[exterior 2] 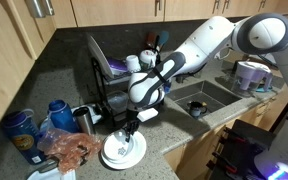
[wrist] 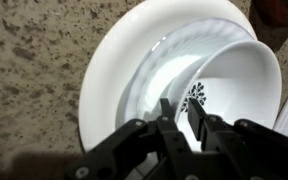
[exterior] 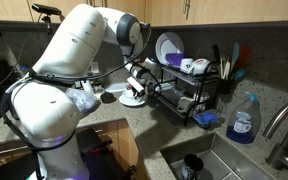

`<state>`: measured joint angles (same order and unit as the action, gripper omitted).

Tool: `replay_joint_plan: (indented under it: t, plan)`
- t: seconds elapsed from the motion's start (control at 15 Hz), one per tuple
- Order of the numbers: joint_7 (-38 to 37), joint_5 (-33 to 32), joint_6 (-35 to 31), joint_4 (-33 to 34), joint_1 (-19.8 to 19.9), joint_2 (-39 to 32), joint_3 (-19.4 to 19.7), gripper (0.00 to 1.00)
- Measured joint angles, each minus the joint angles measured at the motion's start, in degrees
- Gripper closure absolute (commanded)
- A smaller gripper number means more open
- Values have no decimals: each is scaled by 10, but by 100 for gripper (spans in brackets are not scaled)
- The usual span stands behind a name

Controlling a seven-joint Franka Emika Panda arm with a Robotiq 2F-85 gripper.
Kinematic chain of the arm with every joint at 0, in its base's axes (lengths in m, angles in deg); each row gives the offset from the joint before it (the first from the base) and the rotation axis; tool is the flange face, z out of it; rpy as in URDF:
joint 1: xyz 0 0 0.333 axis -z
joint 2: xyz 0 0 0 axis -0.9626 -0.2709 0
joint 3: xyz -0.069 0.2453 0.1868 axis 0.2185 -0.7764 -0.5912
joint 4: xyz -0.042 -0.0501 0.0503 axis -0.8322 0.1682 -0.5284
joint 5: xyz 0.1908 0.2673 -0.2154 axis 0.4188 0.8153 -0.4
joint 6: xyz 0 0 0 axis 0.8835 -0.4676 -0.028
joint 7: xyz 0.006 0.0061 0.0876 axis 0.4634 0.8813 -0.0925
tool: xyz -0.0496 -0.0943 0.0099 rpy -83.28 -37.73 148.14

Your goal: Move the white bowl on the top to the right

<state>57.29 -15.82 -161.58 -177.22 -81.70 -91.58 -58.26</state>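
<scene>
White ware: the white bowl (wrist: 239,80) sits on a wider white plate (wrist: 109,80), off toward one edge of it, with a dark mark on its inner wall
Gripper: the gripper (wrist: 180,118) is narrowed onto the bowl's near rim, one finger inside and one outside, but not holding the white bowl
Tabletop: a speckled stone tabletop (wrist: 29,60) carries the plate; in both exterior views the plate (exterior: 132,99) (exterior 2: 122,152) lies under the gripper (exterior: 136,88) (exterior 2: 132,128)
In the way: a black wire dish rack (exterior: 189,98) (exterior 2: 109,88) stands just beside the plate, and a reddish bag (exterior 2: 72,150) lies near the plate's other side
Rack contents: a blue-rimmed plate (exterior: 167,48) stands upright, white cups (exterior: 194,65) sit on the upper tier, and utensils (exterior: 224,62) stand at the far end
Beside the bag: two blue containers (exterior 2: 19,125) stand near the wall; what is in them cannot be told
Beyond the rack: a blue soap bottle (exterior: 243,120) stands between the rack and the faucet (exterior: 281,118)
Sink: the sink (exterior: 229,158) (exterior 2: 206,98) holds a dark cup-like thing (exterior: 192,165)
Farthest: a lavender-and-white container (exterior 2: 249,75) stands past the sink in an exterior view
</scene>
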Motion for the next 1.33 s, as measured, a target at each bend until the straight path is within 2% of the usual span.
replay_joint_plan:
  t: [0.07, 0.2, 0.33, 1.0, 1.33]
  plan:
    - [14, 0, 0, 1, 4, -7, -6, 85]
    - [36, 0, 1, 2, 10, -19, -16, 87]
    - [50, 0, 1, 3, 13, -27, -20, 99]
    - [53, 0, 4, 5, 25, -32, -27, 98]
    - [53, 0, 19, 4, 29, -3, -36, 98]
